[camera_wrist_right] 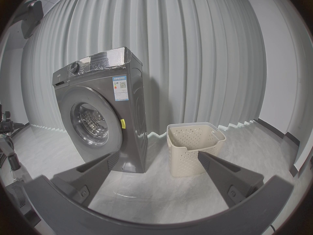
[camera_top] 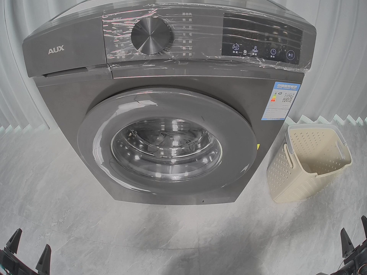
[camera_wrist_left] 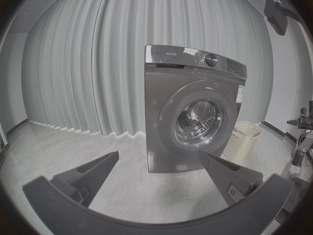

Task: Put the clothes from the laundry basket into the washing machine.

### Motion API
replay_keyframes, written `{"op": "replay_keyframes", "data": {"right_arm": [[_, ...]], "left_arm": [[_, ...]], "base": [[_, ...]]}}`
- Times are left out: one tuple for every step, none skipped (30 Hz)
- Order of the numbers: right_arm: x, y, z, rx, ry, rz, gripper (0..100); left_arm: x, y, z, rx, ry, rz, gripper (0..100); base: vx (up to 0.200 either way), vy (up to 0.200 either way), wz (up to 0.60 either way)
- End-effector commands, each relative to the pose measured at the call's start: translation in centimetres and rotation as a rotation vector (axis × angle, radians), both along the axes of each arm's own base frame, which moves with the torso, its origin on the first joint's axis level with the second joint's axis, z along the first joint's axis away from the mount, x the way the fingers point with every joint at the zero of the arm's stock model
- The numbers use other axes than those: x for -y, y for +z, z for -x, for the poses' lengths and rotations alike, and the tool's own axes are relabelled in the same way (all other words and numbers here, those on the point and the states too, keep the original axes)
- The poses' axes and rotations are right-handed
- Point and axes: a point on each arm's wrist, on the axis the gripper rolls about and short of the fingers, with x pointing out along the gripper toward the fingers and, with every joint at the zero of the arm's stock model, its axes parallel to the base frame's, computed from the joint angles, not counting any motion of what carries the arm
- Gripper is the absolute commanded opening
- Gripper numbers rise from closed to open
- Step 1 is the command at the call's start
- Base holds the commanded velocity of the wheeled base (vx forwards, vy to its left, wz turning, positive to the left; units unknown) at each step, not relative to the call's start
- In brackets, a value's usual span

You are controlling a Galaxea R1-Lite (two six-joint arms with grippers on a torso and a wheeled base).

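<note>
Left tool (camera_top: 31, 240) low over floor (camera_top: 153, 226), released, fingers spread | right tool (camera_top: 353, 226) low, likewise released | laundry basket (camera_top: 284, 172) upright on floor, just beside washing machine (camera_top: 164, 81), robot's right | door (camera_top: 166, 149) shut

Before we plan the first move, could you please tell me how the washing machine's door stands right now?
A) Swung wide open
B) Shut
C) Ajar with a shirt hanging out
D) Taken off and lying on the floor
B: the round door lies flush against the front of the washing machine, with its glass covering the drum and no gap around the rim.
</note>
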Motion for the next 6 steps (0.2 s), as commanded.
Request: {"op": "replay_keyframes", "data": {"right_arm": [[0.0, -0.43, -0.01, -0.002, 0.0, 0.001, 100], [0.0, -0.43, -0.01, -0.002, 0.002, 0.001, 100], [0.0, -0.43, -0.01, -0.002, 0.003, 0.001, 100], [0.0, -0.43, -0.01, -0.002, 0.003, 0.001, 100], [0.0, -0.43, -0.02, -0.002, 0.005, 0.001, 100], [0.0, -0.43, -0.02, -0.002, 0.005, 0.001, 100]], "left_arm": [[0.0, -0.48, -0.01, -0.001, 0.0, 0.0, 100], [0.0, -0.48, -0.01, -0.001, 0.0, 0.0, 100], [0.0, -0.48, -0.01, -0.001, 0.0, 0.0, 100], [0.0, -0.48, -0.01, -0.002, 0.001, 0.002, 100], [0.0, -0.48, -0.01, -0.002, 0.001, 0.002, 100], [0.0, -0.48, -0.01, -0.002, 0.001, 0.005, 100]], "base": [[0.0, 0.0, 0.0], [0.0, 0.0, 0.0], [0.0, 0.0, 0.0], [0.0, 0.0, 0.0], [0.0, 0.0, 0.0], [0.0, 0.0, 0.0]]}}
